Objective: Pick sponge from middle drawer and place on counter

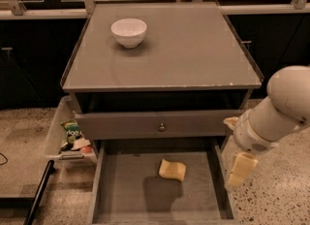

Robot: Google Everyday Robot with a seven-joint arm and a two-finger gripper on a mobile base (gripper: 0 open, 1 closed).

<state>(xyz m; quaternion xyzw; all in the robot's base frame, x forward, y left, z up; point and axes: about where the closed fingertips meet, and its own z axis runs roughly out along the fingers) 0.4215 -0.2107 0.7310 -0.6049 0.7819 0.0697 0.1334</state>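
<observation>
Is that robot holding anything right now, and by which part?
Nothing. The tool hangs right of the middle drawer; the sponge lies loose on its floor.

1. Dim overall, with a warm brown cast. The background at 12 o'clock and the dark cabinet fronts at 9 and 3 o'clock are close to black.
2. Light comes from above. The large flat glossy grey counter top (184, 49) carries a broad soft sheen and no hard glare.
3. The small round white bowl (129, 31) throws a short soft shadow at its base.
4. The recess under the counter's front edge is in deep shadow.
5. On the floor of the wide shallow grey drawer box (126, 190), a dark blotchy shadow lies at 7 o'clock of the small pale-yellow wavy-edged sponge (172, 169).
6. The cream two-finger gripper (240, 169) is at 4 o'clock, just outside the drawer's right wall, and is top-lit. The rounded white arm shell (290, 98) at 3 o'clock is less bright than the bowl.
</observation>
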